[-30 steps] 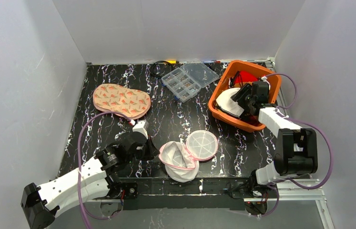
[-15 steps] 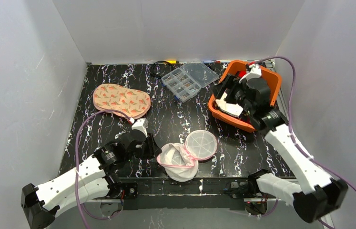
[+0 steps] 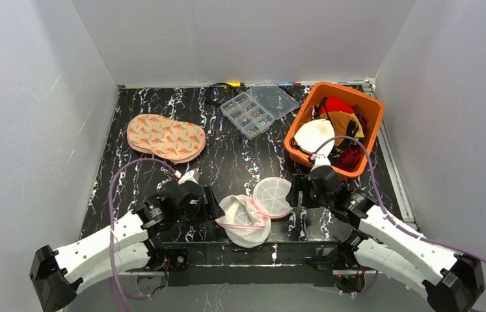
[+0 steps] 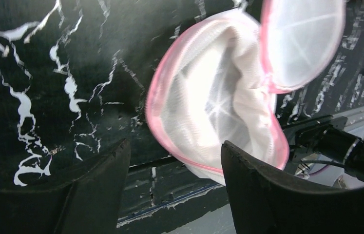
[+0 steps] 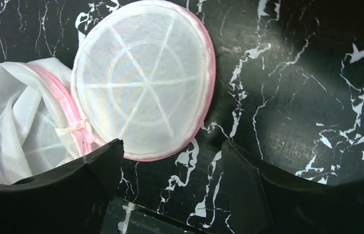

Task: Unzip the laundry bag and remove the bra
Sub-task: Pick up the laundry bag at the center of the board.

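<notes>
One counter (image 3: 253, 156) carries one laundry bag (image 3: 253, 211), which counts two mesh halves. Farther back there are one clear compartment box (image 3: 257, 107), one orange basket (image 3: 373, 112), one peach patterned two-lobed pad (image 3: 165, 138) and one black cable (image 3: 214, 95). The basket holds one white round piece (image 3: 315, 135) and other cloths too tangled to count. There are two arms, so one left end effector (image 3: 210, 203) and one right end effector (image 3: 296, 191).

Boxed in on three sides by plain white walls: back wall (image 3: 240, 39), left wall (image 3: 32, 117), right wall (image 3: 455, 97). Floored by a black tabletop (image 3: 240, 162) veined in white and faint violet, marble-style. Edged on the right by a pale metal rail (image 3: 404, 195). Lit softly and evenly, with only faint shadows.
</notes>
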